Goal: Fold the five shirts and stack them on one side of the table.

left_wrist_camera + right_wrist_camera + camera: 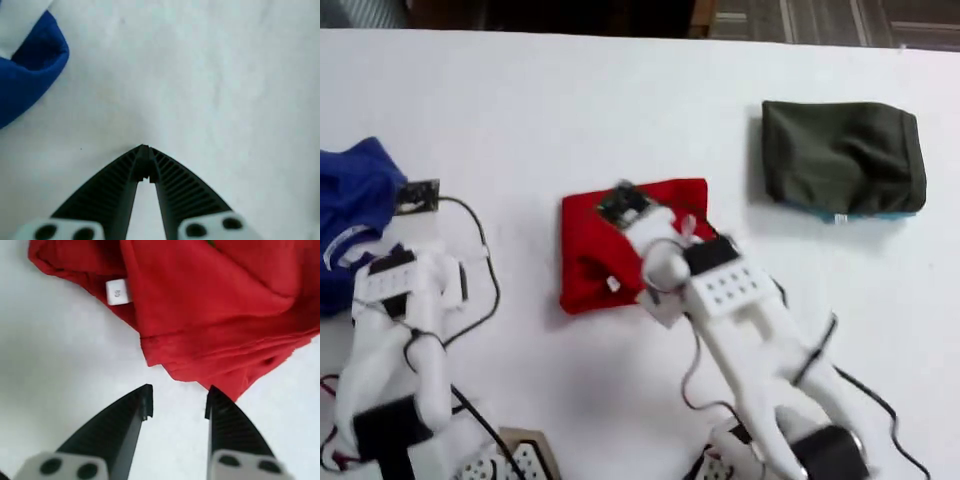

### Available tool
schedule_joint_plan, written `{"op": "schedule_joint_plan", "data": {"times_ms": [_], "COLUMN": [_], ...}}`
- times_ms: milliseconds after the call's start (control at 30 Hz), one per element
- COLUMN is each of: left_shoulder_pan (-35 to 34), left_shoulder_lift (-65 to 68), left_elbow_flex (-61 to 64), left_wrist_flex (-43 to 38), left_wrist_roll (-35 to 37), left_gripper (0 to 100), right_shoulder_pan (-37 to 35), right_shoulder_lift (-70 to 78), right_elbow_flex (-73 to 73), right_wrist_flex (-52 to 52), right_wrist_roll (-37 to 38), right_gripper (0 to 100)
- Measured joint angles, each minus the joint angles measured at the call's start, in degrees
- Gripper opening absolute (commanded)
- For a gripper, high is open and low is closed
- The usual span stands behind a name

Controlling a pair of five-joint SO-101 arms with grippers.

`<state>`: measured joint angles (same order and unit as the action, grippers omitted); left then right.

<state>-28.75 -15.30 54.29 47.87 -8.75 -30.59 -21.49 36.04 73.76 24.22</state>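
White tabletop [520,100], dark floor [570,15] past its far edge. Blue shirt [355,215] crumpled far left, left gripper [144,160] pressed together near it. Folded red shirt [590,250] mid-table, right gripper [178,396] spread at its hem. Folded dark green shirt [840,155] right.

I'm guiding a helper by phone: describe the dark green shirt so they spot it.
On the white table, look to the far right. The dark green shirt lies folded into a rectangle, a teal edge beneath it, unlike the red shirt mid-table or the bunched blue shirt at left.
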Motion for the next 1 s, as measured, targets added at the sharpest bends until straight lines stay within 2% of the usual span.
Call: {"op": "schedule_joint_plan", "data": {"times_ms": [200,467,733,800,900,1000], "left_shoulder_pan": [0.0,0.0,0.0,0.0,0.0,0.0], "left_shoulder_lift": [6.3,7.3,7.3,7.3,7.3,7.3], "left_elbow_flex": [-3.6,-4.7,-4.7,-4.7,-4.7,-4.7], "left_wrist_flex": [0.8,1.4,1.4,1.4,1.4,1.4], "left_wrist_roll": [0.0,0.2,0.2,0.2,0.2,0.2], "left_gripper": [3,3,3,3,3,3], "right_shoulder_pan": [-6.7,-7.0,-4.4,-3.0,-1.1,0.6], "right_shoulder_lift": [11.8,24.1,27.3,27.3,27.3,27.3], "right_elbow_flex": [-11.3,-12.7,-12.7,-12.7,-12.7,-12.7], "right_wrist_flex": [4.0,0.8,-3.6,-3.9,-4.0,-4.0], "right_wrist_roll": [0.0,0.0,0.4,0.5,0.6,0.6], "right_gripper": [18.0,18.0,17.6,14.4,0.9,2.0]}}
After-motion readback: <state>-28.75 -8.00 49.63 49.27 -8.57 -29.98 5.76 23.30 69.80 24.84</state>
